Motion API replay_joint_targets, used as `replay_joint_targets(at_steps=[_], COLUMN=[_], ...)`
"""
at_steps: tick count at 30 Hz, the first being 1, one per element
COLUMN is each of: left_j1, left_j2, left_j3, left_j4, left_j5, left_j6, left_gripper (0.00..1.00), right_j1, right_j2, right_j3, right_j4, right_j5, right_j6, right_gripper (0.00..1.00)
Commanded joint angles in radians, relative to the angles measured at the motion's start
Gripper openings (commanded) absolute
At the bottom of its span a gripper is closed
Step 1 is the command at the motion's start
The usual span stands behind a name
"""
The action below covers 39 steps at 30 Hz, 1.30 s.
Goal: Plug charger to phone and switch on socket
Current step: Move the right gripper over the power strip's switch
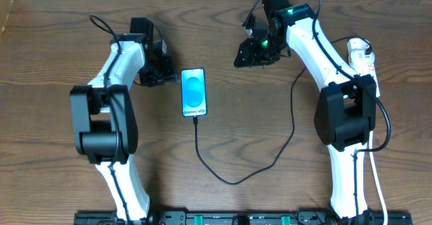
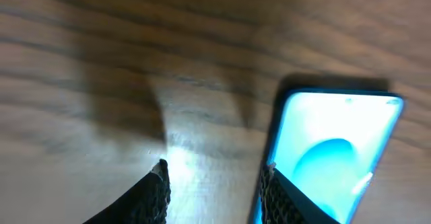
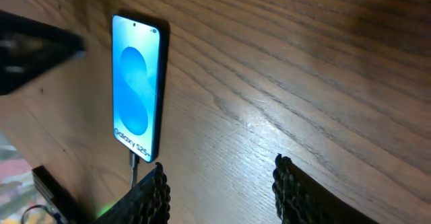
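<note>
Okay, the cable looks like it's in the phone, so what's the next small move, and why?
Probably swing the right hand over to the socket to press its switch. The charger already meets the bottom edge of the phone, and that hand is open, holding nothing, with the socket off to its far side.

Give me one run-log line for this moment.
phone: charger plugged in | left pincer: open, beside phone | right pincer: open, empty | socket: untouched

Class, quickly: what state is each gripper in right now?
Left gripper: open, holding nothing.
Right gripper: open, holding nothing.
</note>
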Motion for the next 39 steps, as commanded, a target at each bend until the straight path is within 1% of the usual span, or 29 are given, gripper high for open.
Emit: replay_joint_targets(at_steps=[1,5,7,8,10,12,14,20,21,23,27,34,36,39], left_j1=[0.013,0.018,0.018,0.018,0.018,0.018,0.018,0.018,0.018,0.018,0.018,0.018,0.018,0.018], left_j2=[-0.176,-0.309,-0.375,-0.42,-0.471,-0.513,-0.548,-0.58,-0.579,-0.579,-0.579,-0.579,-0.579,-0.579], left_j3=[0.047,0.047,0.047,0.047,0.047,0.047,0.047,0.047,0.045,0.045,0.045,0.045,0.045,0.045], left_j4=[-0.007,-0.017,-0.021,-0.022,-0.023,-0.023,-0.026,-0.026,-0.026,-0.026,-0.026,-0.026,-0.026,-0.026], left_j5=[-0.033,-0.033,-0.033,-0.033,-0.033,-0.033,-0.033,-0.033,-0.033,-0.033,-0.033,-0.033,-0.032,-0.033], left_j6=[-0.003,-0.005,-0.005,-0.005,-0.005,-0.005,-0.005,-0.005,-0.005,-0.005,-0.005,-0.005,-0.005,-0.005], left_gripper=[0.49,0.51,0.55,0.62,0.67,0.76,0.81,0.85,0.96,0.96,0.96,0.96,0.96,0.96], right_j1=[0.008,0.007,0.004,0.0,-0.013,-0.031,-0.06,-0.19,-0.219,-0.28,-0.4,-0.601,-0.649,-0.726], right_j2=[-0.083,-0.149,-0.187,-0.214,-0.252,-0.285,-0.315,-0.371,-0.373,-0.373,-0.37,-0.37,-0.37,-0.37], right_j3=[0.013,0.013,0.013,0.013,0.013,0.013,0.013,0.013,0.013,0.013,0.01,-0.002,-0.018,-0.074], right_j4=[-0.002,-0.002,-0.003,-0.006,-0.013,-0.019,-0.03,-0.082,-0.091,-0.108,-0.128,-0.127,-0.12,-0.084], right_j5=[0.066,0.166,0.212,0.233,0.257,0.263,0.263,0.262,0.26,0.237,0.187,0.137,0.135,0.114], right_j6=[-0.031,-0.031,-0.031,-0.031,-0.031,-0.027,-0.02,-0.02,-0.02,-0.02,-0.02,-0.016,-0.008,0.006], right_gripper=[0.49,0.5,0.5,0.5,0.5,0.5,0.5,0.49,0.48,0.46,0.39,0.38,0.31,0.25])
